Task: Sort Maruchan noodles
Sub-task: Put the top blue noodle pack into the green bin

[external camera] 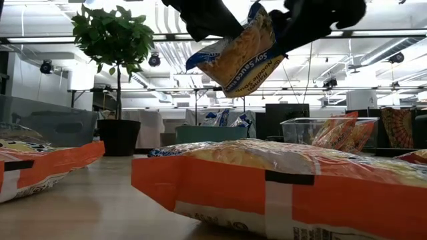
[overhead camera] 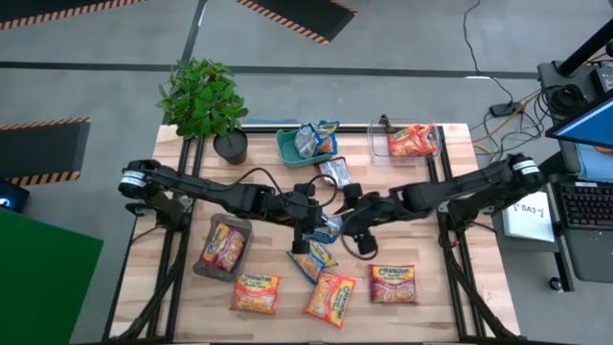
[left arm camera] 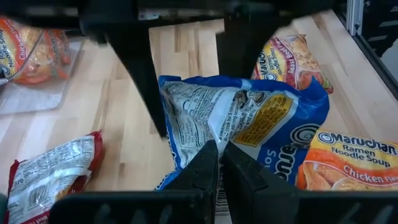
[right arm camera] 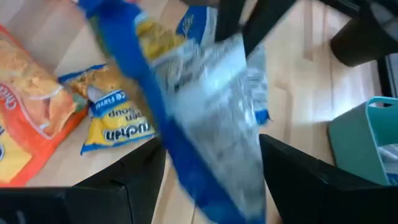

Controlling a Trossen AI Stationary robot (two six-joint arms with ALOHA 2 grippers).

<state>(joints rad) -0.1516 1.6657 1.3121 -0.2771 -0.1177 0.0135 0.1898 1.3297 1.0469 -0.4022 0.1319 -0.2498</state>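
A blue-and-white Maruchan packet [overhead camera: 329, 228] [external camera: 233, 57] hangs in the air over the middle of the table, between both grippers. My left gripper [overhead camera: 308, 228] [left arm camera: 221, 152] is shut on it. My right gripper [overhead camera: 352, 226] [right arm camera: 211, 146] is open, and its wide-set fingers stand on either side of the same packet [right arm camera: 211, 106]. Another blue-and-yellow packet [overhead camera: 313, 260] lies flat on the table just below. Two orange packets [overhead camera: 256, 292] [overhead camera: 330, 297] and a red-pink one [overhead camera: 393, 285] lie flat near the near edge. My left gripper pinches the blue packet's sealed edge [left arm camera: 214, 134] between its two fingers, reaching in from the left and slanting down. The packet is lifted clear of the table and hangs tilted below the fingers [external camera: 233, 57]. My right gripper: I cannot tell whether its open fingers touch the packet.
A teal tray [overhead camera: 285, 149] at the far edge holds blue packets, and a silver-backed packet [overhead camera: 333, 172] lies in front of it. One clear bin [overhead camera: 376, 142] at the far right holds an orange-red packet; another [overhead camera: 201, 264] at the left holds a red one. A potted plant [overhead camera: 206, 101] stands far left.
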